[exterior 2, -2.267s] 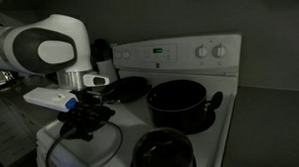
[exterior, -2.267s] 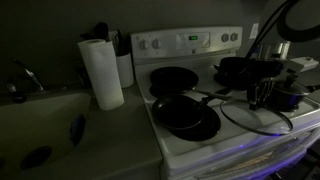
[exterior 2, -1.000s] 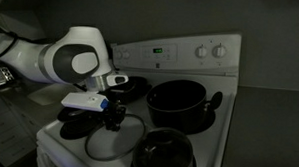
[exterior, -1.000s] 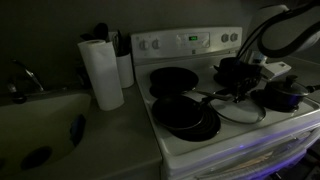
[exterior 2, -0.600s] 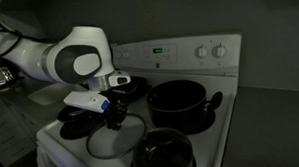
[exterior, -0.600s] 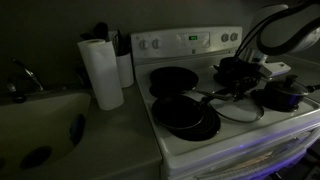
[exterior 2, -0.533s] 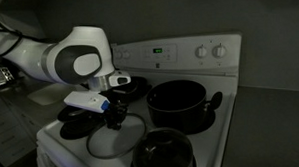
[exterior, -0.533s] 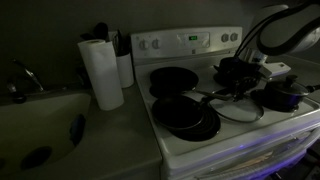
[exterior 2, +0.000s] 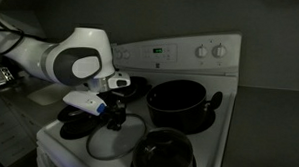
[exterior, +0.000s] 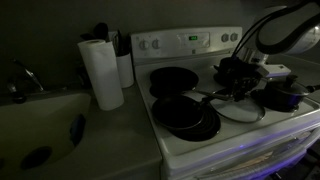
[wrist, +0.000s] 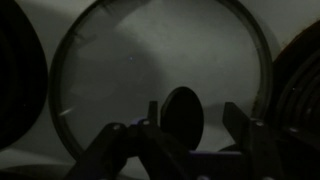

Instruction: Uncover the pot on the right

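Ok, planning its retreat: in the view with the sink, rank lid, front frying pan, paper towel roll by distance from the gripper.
1. Glass lid, just under the gripper.
2. Front frying pan, on the stove front.
3. Paper towel roll, on the counter.

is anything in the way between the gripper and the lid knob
Nothing visible. In the wrist view the knob shows in the gap between the gripper's parted fingers, the lid lies flat on the stovetop, and nothing crosses it.
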Tool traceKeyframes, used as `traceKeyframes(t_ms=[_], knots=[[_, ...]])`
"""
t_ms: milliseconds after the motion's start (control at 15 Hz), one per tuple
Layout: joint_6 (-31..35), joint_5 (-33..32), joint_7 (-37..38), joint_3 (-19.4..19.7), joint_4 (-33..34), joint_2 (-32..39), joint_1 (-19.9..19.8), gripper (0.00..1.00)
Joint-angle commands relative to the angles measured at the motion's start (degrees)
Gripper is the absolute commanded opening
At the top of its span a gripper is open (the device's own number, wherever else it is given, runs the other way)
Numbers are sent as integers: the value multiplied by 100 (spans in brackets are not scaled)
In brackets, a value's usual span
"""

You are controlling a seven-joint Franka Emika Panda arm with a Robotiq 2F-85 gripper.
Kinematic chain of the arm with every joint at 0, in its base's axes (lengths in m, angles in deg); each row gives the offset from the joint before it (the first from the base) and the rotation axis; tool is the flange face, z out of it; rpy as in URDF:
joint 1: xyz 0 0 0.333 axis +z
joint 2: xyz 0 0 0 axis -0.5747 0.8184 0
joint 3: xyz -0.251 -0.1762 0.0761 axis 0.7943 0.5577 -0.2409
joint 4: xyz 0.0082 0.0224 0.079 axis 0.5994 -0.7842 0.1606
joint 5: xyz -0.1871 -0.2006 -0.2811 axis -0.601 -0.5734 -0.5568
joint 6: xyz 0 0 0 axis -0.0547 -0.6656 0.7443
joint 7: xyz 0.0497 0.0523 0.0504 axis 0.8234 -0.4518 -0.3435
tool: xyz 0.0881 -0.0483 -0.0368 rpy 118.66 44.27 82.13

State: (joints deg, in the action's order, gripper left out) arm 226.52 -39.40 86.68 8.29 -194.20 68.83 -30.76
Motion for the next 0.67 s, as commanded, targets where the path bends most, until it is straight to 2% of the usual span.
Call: traceKeyframes(t_ms=[0,200,400,600], knots=[[-445,0,472,-118,-153,39,-5,98],[-870,-94,818,-235,-132,-161,25,100],[-984,-74,851,-315,-114,-209,65,100],[-1037,-48,1462,-675,-323,-489,310,100]])
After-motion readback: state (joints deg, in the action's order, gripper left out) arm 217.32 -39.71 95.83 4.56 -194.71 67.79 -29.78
